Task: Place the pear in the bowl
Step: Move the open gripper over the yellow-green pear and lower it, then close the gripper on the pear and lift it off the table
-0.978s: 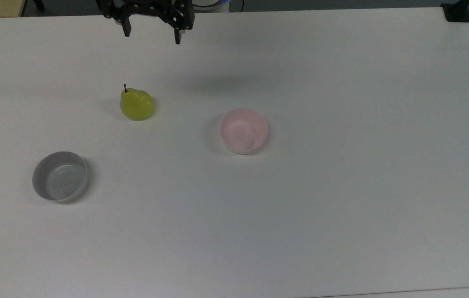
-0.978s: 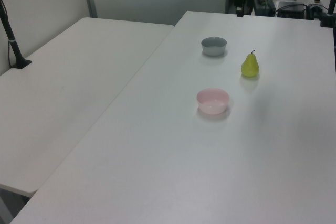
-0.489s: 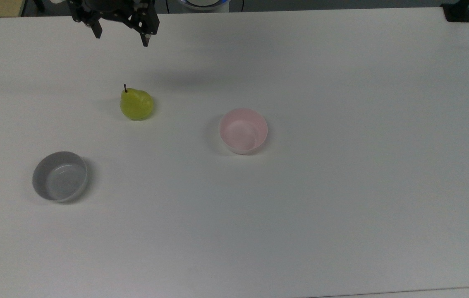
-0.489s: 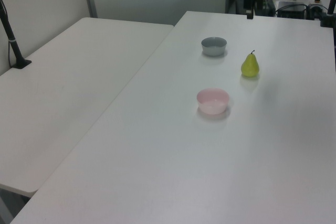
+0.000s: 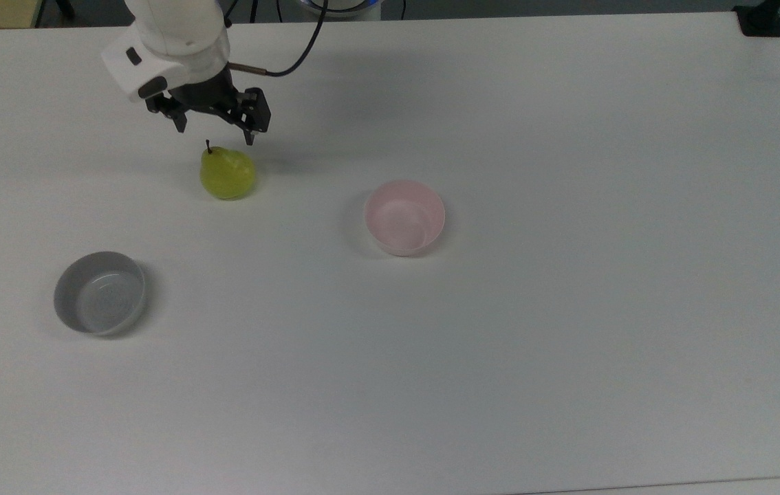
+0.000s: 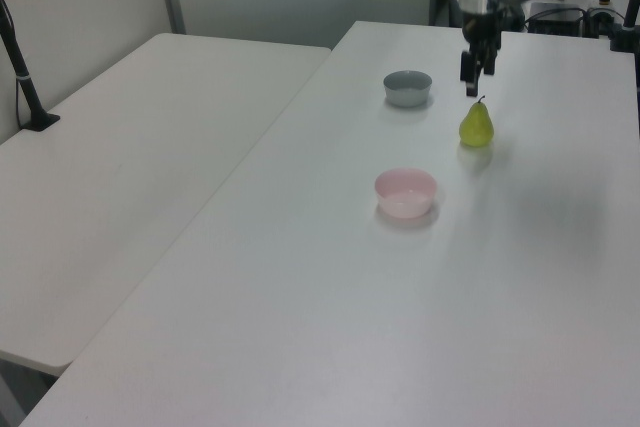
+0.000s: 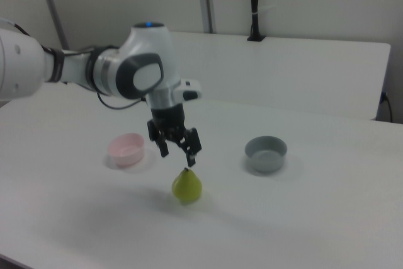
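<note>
Above the pear, I have the gripper hanging with its fingers spread apart and nothing between them.

On the white desk I see the pear standing upright, stem up, just below the fingertips and not touched. The pink bowl sits empty, well apart toward the top view's right, and a grey bowl sits toward the top view's lower left.

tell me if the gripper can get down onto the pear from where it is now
Probably yes. The gripper hangs open just above the pear, which stands upright on bare table. The pink bowl and grey bowl sit well apart from it, so nothing blocks a descent.
</note>
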Action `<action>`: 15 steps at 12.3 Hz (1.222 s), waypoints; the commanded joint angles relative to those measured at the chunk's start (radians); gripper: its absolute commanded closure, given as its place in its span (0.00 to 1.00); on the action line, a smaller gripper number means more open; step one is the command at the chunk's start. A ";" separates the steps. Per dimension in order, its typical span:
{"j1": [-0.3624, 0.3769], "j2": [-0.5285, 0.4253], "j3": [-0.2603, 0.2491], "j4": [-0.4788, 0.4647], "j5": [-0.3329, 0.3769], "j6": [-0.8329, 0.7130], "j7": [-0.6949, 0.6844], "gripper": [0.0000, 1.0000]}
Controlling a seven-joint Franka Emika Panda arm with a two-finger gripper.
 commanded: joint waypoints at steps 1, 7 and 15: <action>0.000 0.057 -0.001 -0.055 -0.037 0.110 -0.011 0.00; 0.000 0.149 -0.001 -0.055 -0.042 0.189 -0.010 0.00; 0.005 0.137 -0.001 -0.042 -0.076 0.163 -0.014 0.43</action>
